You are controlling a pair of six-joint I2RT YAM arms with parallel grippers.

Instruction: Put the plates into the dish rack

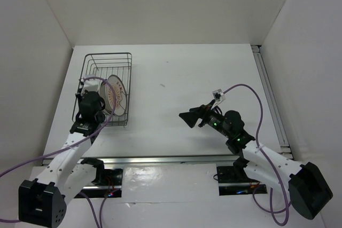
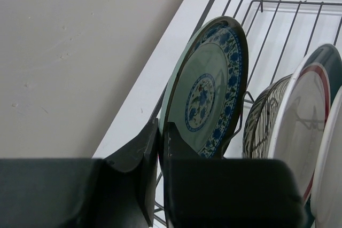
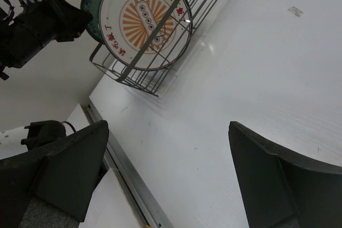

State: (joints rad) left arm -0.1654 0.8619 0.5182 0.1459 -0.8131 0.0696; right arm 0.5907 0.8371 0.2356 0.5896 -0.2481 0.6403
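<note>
All four plates look to be in the rack (image 1: 107, 67) at the desk's (image 1: 176, 73) far left. The teal plate (image 2: 206, 92) stands on edge nearest the rack's outer wall, then the grey plate (image 2: 262, 124), the ringed plate (image 2: 302, 116) and the cream plate (image 3: 147, 20).

The left claw (image 2: 160, 129) is clenched on the teal plate's lower rim (the rim runs into the narrow gap between its fingers). I judge that only letting go and lifting clear remain.

The right claw (image 3: 168, 132) is spread wide with nothing in it, hovering over bare desk well apart from the rack.

The grey plate stands just beside the teal one and rack wires crowd the left claw, so backing out could knock either. A purple cable (image 1: 251, 92) loops off the right arm, away from the work.
</note>
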